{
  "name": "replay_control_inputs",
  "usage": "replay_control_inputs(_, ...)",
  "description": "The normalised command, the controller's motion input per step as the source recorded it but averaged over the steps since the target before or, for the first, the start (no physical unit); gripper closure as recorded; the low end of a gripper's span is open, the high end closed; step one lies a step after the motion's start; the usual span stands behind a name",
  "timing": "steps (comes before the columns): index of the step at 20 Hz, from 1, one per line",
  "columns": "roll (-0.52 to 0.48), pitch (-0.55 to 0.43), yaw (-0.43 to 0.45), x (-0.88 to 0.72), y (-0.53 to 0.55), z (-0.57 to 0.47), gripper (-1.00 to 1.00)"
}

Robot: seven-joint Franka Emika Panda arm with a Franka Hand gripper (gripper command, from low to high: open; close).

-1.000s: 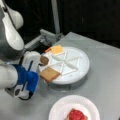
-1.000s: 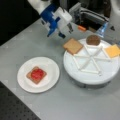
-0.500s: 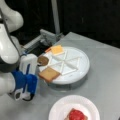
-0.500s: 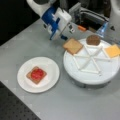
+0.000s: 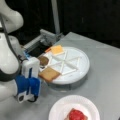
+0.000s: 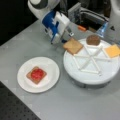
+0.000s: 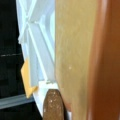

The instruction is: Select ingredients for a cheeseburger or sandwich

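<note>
The toast square (image 5: 49, 74) (image 6: 73, 46) (image 7: 75, 62) lies tilted on the rim of the divided white tray (image 5: 80, 66) (image 6: 105, 75), overhanging its edge toward the gripper (image 5: 37, 75) (image 6: 65, 37). Whether the gripper grips it I cannot tell. Beside it sit the brown disc (image 5: 43, 60) (image 6: 93, 39) and yellow square (image 5: 57, 49) (image 6: 112, 50). The paper plate (image 6: 51, 75) holds toast topped with the red disc (image 6: 37, 74), with bare table (image 6: 30, 47) between.

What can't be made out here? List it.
- Gripper: fingertips blurred in a front view; whether they touch the toast is unclear.
- Sandwich: cut off by a front view's bottom edge.
- Tray: mostly hidden in the wrist view by the toast close up.
</note>
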Motion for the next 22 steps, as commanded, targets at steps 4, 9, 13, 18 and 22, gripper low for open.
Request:
replay_control_inputs(4,0.272,-0.031,0.074,0.29,-0.1,-0.07,-1.0)
replay_control_inputs(9,0.252,-0.02,0.069,0.25,-0.1,-0.08,-1.0)
replay_control_inputs(13,0.25,-0.016,0.057,0.22,-0.14,-0.09,-1.0)
replay_control_inputs(18,0.221,0.009,0.044,0.21,-0.13,-0.07,1.0)
replay_control_inputs(22,0.197,0.019,0.031,0.2,-0.1,-0.05,1.0)
